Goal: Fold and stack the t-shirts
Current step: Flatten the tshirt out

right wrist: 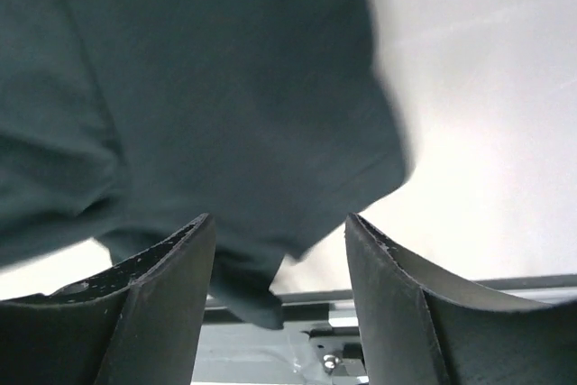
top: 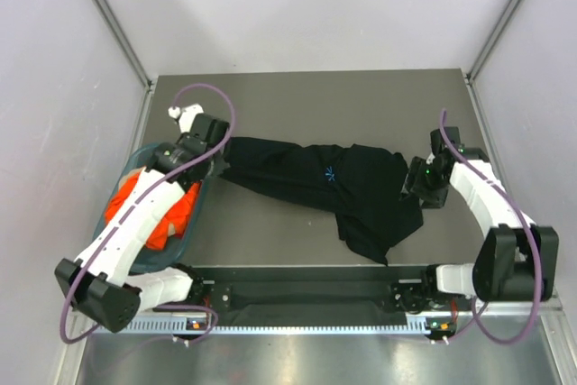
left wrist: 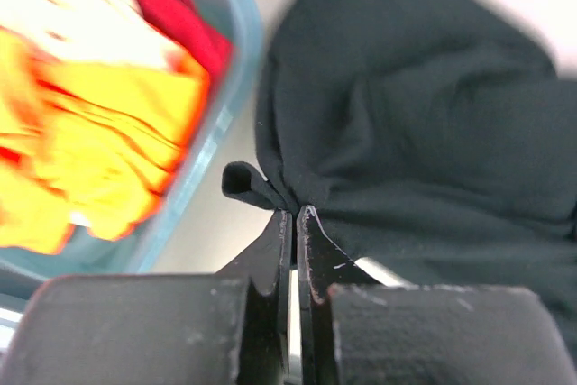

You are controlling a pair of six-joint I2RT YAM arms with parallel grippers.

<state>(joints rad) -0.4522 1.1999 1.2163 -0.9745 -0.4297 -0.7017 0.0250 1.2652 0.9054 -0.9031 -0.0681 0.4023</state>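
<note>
Stretching across the middle of the table (top: 361, 105), the black t-shirt (top: 334, 188) lies as a twisted band running from the basket's right side toward the right arm, where it widens into a rumpled mass whose corner trails toward the near edge. Its small blue-white starburst mark (top: 331, 174) faces up near the centre. The cloth is bunched and creased, not yet flat enough to fold, I judge.

The left gripper (left wrist: 296, 215) is pinched tight on a small fold at the shirt's left end, probably to anchor that end while the cloth is drawn out. The right gripper (right wrist: 278, 220) stands with its jaws apart at the shirt's right edge, holding nothing.

The orange t-shirt (left wrist: 108, 132) sits crumpled in the teal basket (left wrist: 236, 51) at the left, under the left arm.
</note>
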